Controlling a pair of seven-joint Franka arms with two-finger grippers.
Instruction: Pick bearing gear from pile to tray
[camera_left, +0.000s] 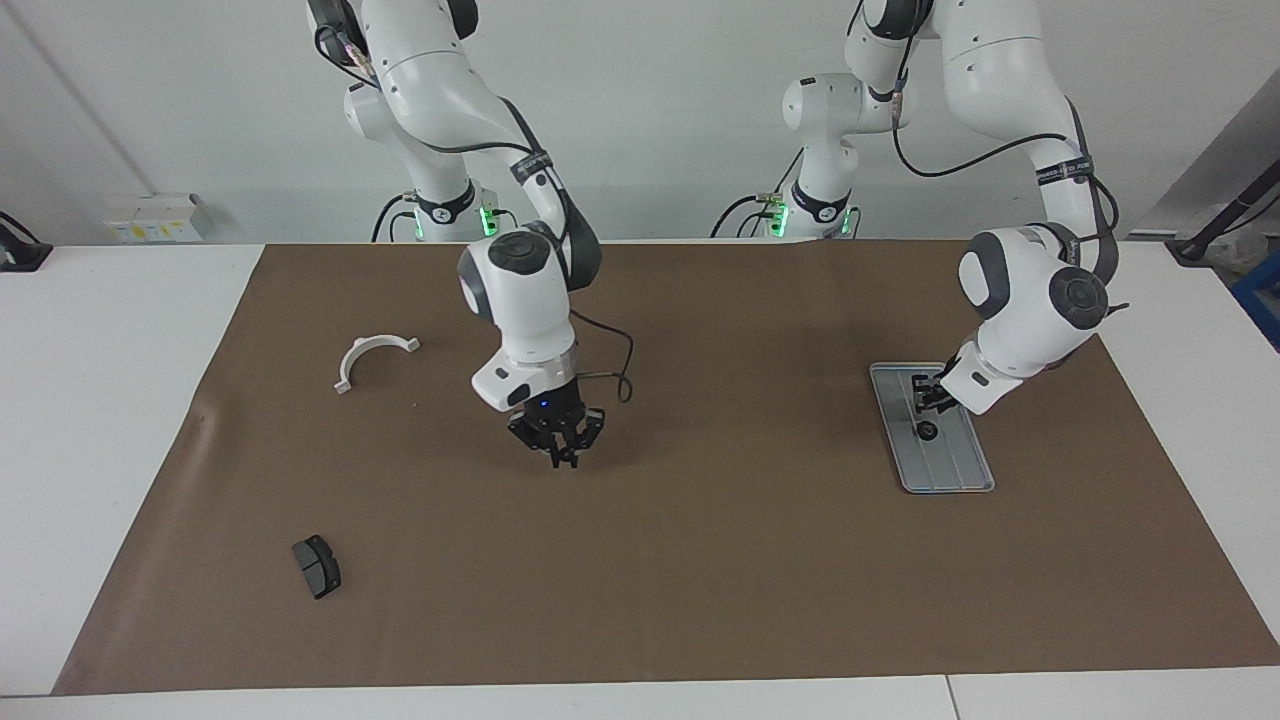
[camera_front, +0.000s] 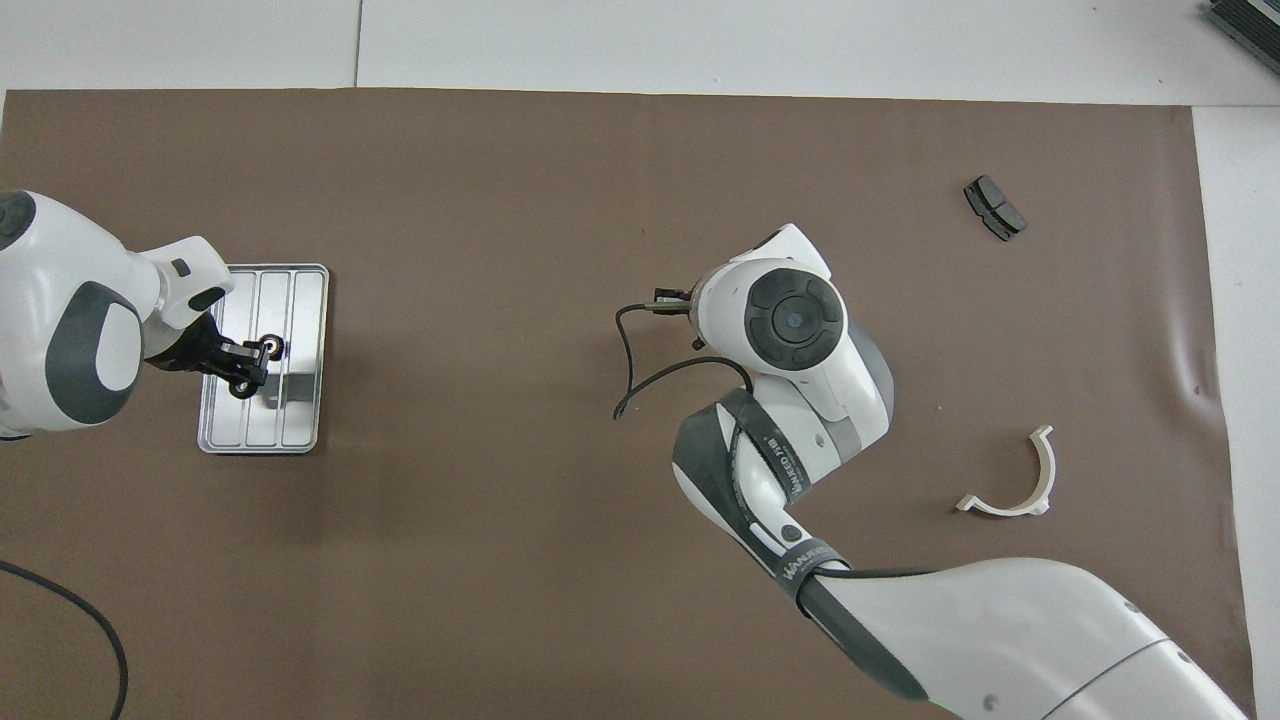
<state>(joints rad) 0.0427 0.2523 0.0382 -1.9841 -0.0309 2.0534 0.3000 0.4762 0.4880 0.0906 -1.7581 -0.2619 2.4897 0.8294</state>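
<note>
The left claw (camera_left: 934, 400) hangs just above the grooved metal tray (camera_left: 965, 478), at the tray's end nearer the robots. A small black bearing gear (camera_left: 928, 431) lies in the tray directly under and just beside the claw tips, apart from them. The claw tips look parted and a second black gear is seen at them (how wide they stand cannot be told for certain); the placement reads as a release, with the gear let go low over the tray so that it would not bounce out over the low rim.

The right claw (camera_left: 560, 447) is poised low over bare brown mat, its fingertips drawn together on nothing visible. Of the pile, only scattered pieces are seen well apart from that claw: a white half-ring bracket (camera_left: 371, 358) toward the right arm's end of the worktop, and a dark grey brake-pad piece (camera_left: 317, 566) farther out toward the same end. No further black gear can be made out on the mat, so the task may be judged close to done.
</note>
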